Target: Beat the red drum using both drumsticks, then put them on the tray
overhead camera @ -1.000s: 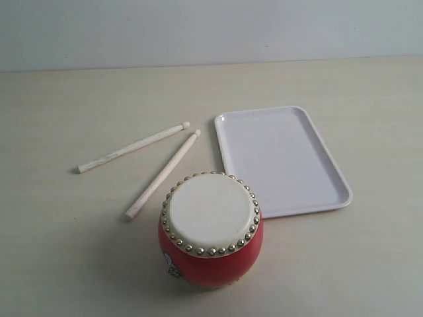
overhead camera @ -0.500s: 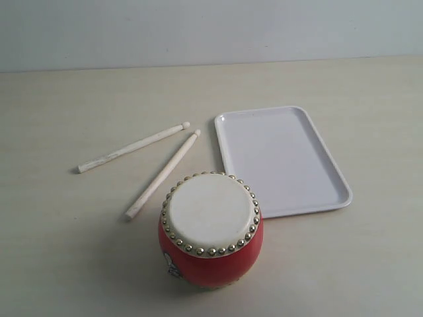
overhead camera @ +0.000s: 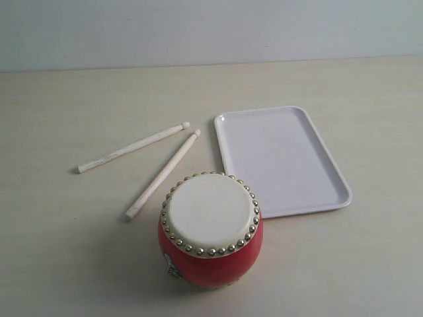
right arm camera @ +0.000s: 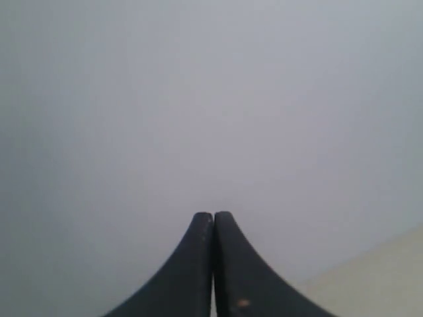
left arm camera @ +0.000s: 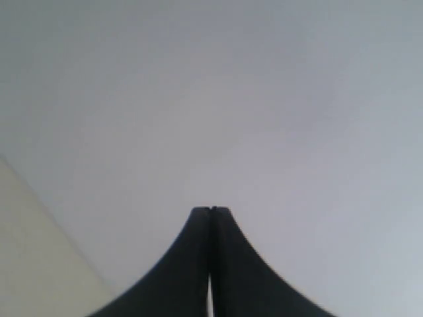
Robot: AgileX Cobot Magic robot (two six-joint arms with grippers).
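Observation:
The red drum [overhead camera: 210, 231] with its cream skin and brass studs stands at the front middle of the table. Two pale wooden drumsticks lie to its far left: one [overhead camera: 132, 147] further back, the other [overhead camera: 162, 174] slanting down toward the drum. The white tray [overhead camera: 281, 158] lies to the right of the sticks, with nothing on it. Neither arm shows in the exterior view. My left gripper [left arm camera: 211, 210] is shut with nothing in it and faces a grey wall. My right gripper [right arm camera: 213, 215] is likewise shut on nothing, facing the wall.
A beige tabletop [overhead camera: 66, 251] spreads around the objects, with a pale grey wall [overhead camera: 198, 26] behind it. A strip of the tabletop [left arm camera: 33, 264] shows in the left wrist view, and another strip of it [right arm camera: 383, 271] in the right wrist view.

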